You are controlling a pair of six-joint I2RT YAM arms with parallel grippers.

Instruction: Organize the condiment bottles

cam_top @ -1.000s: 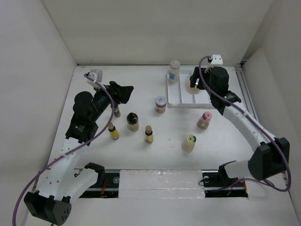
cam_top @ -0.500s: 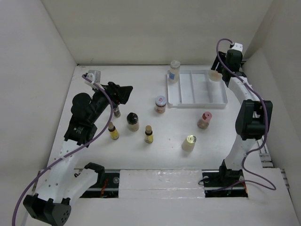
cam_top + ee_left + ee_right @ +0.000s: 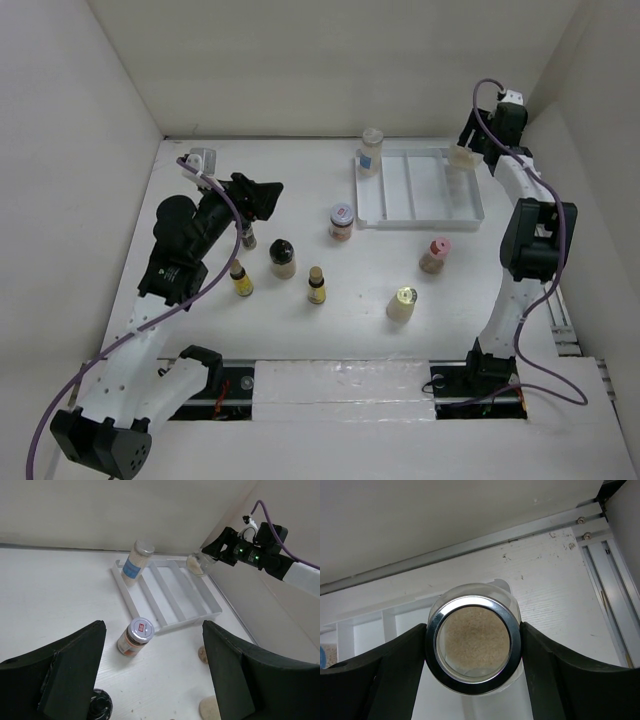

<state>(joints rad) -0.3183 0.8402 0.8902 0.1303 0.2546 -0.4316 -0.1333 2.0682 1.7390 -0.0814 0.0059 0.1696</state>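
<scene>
Swinging away from the middle of the white ridged plastic tray (image 3: 425,190), your right gripper (image 3: 473,645) has carried its load to the tray's far right corner within the last second. Over the last half second it has barely moved. Its fingers are closed against both sides of a clear glass jar with a silver rim (image 3: 198,565), filled with beige grains. The jar is over the rightmost compartment, close to the back rim. You cannot tell from these views whether it touches the tray floor. You look to be at the point of setting it down, so the release is probably what remains of this step.

Your left gripper (image 3: 154,645) has not shifted. Its fingers are spread wide with nothing between them, and it hangs above the left of the table beside a small dark-capped bottle (image 3: 248,238).

Most of the job seems to lie ahead. A tall jar with a white cap and blue label (image 3: 371,150) stands at the tray's far left corner. Loose on the table are:
- a silver-lidded jar (image 3: 341,220) just left of the tray's near left corner
- a round black-capped bottle (image 3: 282,257)
- a small yellow-labelled bottle (image 3: 241,278)
- a second yellow-labelled bottle (image 3: 316,285) near it
- a pink-capped bottle (image 3: 434,254)
- a pale yellow-capped bottle (image 3: 401,303)

The white table (image 3: 300,180) is matte and boxed by plain white walls (image 3: 330,70) on three sides. A metal rail (image 3: 600,545) runs along its right edge.
</scene>
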